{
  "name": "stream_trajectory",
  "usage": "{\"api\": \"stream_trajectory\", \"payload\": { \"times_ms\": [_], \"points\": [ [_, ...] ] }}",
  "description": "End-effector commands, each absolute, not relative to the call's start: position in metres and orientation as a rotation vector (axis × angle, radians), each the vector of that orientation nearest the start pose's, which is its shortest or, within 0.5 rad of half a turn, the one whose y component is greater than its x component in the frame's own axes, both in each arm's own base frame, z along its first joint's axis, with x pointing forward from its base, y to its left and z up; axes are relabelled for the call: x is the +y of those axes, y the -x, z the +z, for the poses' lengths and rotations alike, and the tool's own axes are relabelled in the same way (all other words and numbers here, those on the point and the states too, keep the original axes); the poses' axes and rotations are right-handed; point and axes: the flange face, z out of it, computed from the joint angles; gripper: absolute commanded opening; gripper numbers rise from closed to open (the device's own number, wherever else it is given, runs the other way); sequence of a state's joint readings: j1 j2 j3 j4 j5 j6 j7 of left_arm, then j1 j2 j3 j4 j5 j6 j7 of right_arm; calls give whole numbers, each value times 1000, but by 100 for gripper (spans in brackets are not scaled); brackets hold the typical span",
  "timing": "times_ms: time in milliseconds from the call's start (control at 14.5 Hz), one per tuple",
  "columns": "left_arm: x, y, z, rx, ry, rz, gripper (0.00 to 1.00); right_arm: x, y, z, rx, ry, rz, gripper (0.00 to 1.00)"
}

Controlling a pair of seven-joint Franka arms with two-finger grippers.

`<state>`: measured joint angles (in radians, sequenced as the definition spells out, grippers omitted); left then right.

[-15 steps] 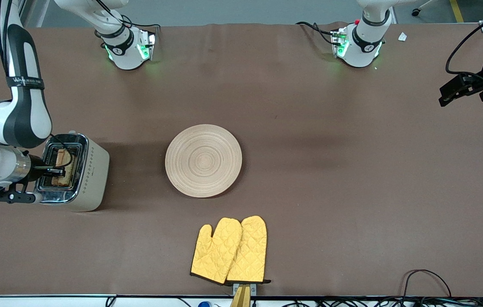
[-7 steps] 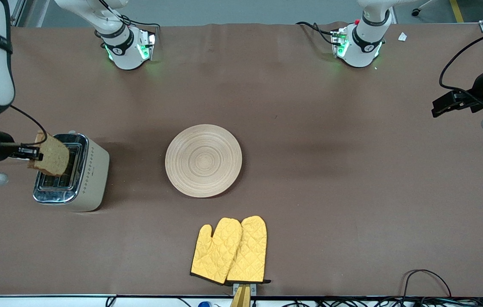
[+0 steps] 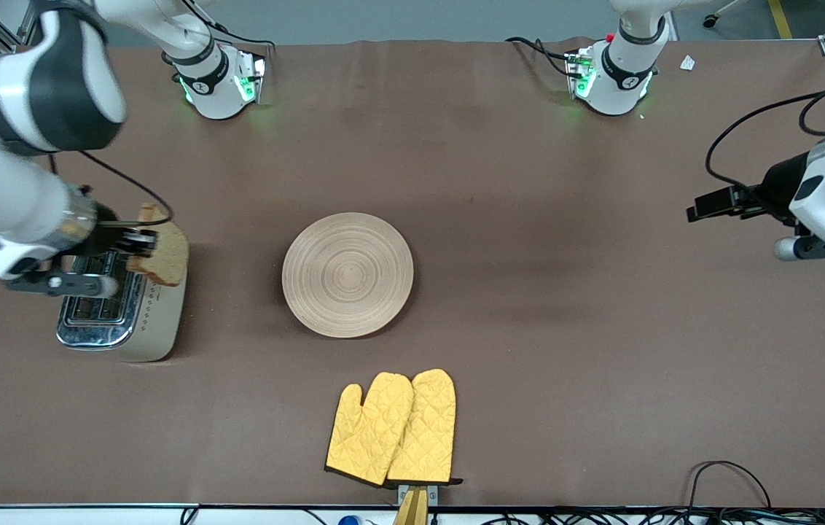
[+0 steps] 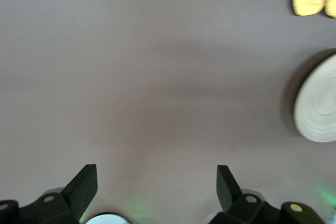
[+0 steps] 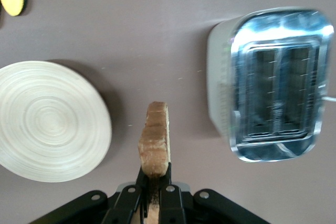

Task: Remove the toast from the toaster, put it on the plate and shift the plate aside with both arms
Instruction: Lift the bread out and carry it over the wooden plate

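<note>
My right gripper (image 3: pixel 141 241) is shut on the toast (image 3: pixel 162 254), a speckled brown slice held on edge in the air over the toaster's plate-side edge. In the right wrist view the toast (image 5: pixel 155 141) stands edge-on between the black fingers (image 5: pixel 169 192). The round beige wooden plate (image 3: pixel 348 274) lies at the table's middle and also shows in the right wrist view (image 5: pixel 50 120) and the left wrist view (image 4: pixel 318 106). My left gripper (image 3: pixel 704 205) is open and empty, in the air over the left arm's end of the table; its own view shows its fingertips (image 4: pixel 227 181) wide apart.
A silver and cream toaster (image 3: pixel 121 306) stands at the right arm's end of the table, its slots showing empty in the right wrist view (image 5: pixel 275 83). A pair of yellow oven mitts (image 3: pixel 394 428) lies nearer the front camera than the plate.
My right gripper pulled the toast up out of the toaster and carried it toward the plate. My left gripper moved in from the table's end toward the middle.
</note>
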<state>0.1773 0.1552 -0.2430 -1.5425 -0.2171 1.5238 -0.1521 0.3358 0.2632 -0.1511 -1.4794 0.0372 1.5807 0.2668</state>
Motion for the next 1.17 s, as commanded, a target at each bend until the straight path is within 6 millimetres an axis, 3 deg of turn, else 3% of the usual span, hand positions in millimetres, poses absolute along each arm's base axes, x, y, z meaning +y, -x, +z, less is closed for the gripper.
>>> {"api": "stream_trajectory", "payload": {
  "times_ms": [0, 206, 481, 619, 688, 757, 825, 963, 1101],
  "points": [
    [-58, -604, 531, -111, 3438, 361, 100, 187, -615, 468, 201, 3188, 271, 10],
    [-74, -619, 503, -34, 3552, 391, 98, 259, -611, 411, 293, 3221, 257, 10],
    [-91, -642, 446, 114, 3728, 427, 88, 329, -598, 334, 394, 3257, 236, 14],
    [-117, -646, 426, 181, 3769, 441, 85, 351, -590, 312, 464, 3260, 212, 34],
    [-128, -647, 418, 186, 3780, 430, 84, 357, -588, 311, 478, 3257, 200, 55],
    [-143, -645, 413, 190, 3807, 419, 83, 358, -589, 312, 491, 3253, 196, 84],
    [-155, -645, 402, 175, 3836, 424, 83, 358, -589, 316, 491, 3251, 195, 100],
    [-178, -645, 382, 188, 3884, 401, 83, 353, -597, 340, 512, 3199, 179, 100],
    [-206, -644, 349, 257, 3915, 394, 76, 325, -616, 375, 612, 3096, 199, 100]
  ]
}}
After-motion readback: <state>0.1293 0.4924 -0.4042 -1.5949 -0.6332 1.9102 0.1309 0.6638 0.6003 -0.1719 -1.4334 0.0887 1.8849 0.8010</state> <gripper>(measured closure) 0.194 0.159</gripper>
